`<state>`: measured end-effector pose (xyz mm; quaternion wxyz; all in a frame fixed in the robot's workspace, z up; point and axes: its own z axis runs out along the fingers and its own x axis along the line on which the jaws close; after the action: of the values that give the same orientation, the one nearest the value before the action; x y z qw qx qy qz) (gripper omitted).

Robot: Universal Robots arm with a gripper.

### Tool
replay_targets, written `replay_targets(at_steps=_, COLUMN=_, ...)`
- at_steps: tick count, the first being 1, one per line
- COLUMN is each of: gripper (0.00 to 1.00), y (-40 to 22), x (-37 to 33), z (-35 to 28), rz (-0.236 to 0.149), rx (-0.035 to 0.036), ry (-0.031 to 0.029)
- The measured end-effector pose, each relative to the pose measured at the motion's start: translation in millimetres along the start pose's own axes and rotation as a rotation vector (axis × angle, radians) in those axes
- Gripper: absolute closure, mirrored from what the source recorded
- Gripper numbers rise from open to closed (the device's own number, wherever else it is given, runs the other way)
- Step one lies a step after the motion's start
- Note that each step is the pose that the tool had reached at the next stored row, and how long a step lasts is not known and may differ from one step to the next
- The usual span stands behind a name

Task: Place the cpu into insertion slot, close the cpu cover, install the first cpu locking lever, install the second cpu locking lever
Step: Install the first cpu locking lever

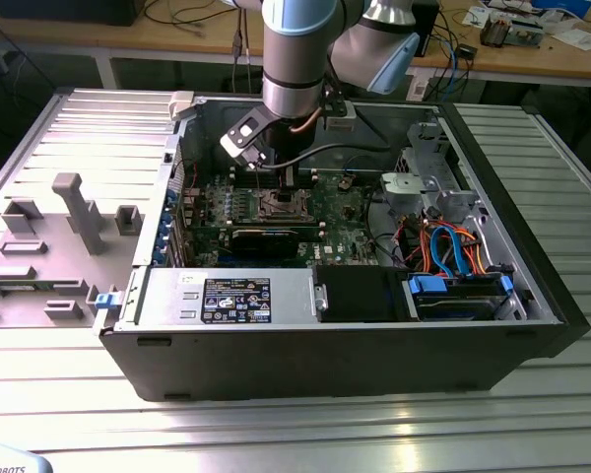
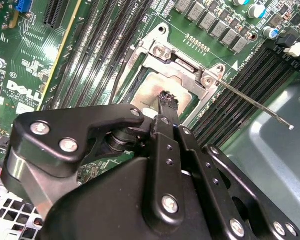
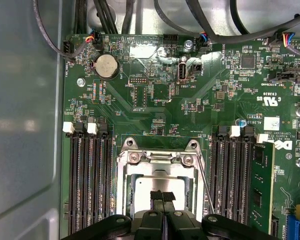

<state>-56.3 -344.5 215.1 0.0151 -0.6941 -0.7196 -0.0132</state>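
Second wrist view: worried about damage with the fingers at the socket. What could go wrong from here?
The shut black fingers are at the grey square cpu; a sideways nudge might skew it in the silver-rimmed insertion slot. The thin silver wire lever juts out unlatched and could get snagged.

Memory slots (image 3: 87,185) either side of the insertion slot (image 3: 121,185); thin lever (image 3: 206,187), perhaps loose, alongside.

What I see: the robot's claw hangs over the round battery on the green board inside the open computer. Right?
Not quite. In the first wrist view the claw hangs over the silver-framed chip socket, not the round battery, which sits apart from it on the same green board. The rest is right.
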Motion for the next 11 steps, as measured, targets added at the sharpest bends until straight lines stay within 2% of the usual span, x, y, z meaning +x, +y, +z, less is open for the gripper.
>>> replay_targets(at_steps=11, gripper=0.89, y=0.0, x=0.1, z=-2.4, rz=0.000, rx=0.0001, ry=-0.0016)
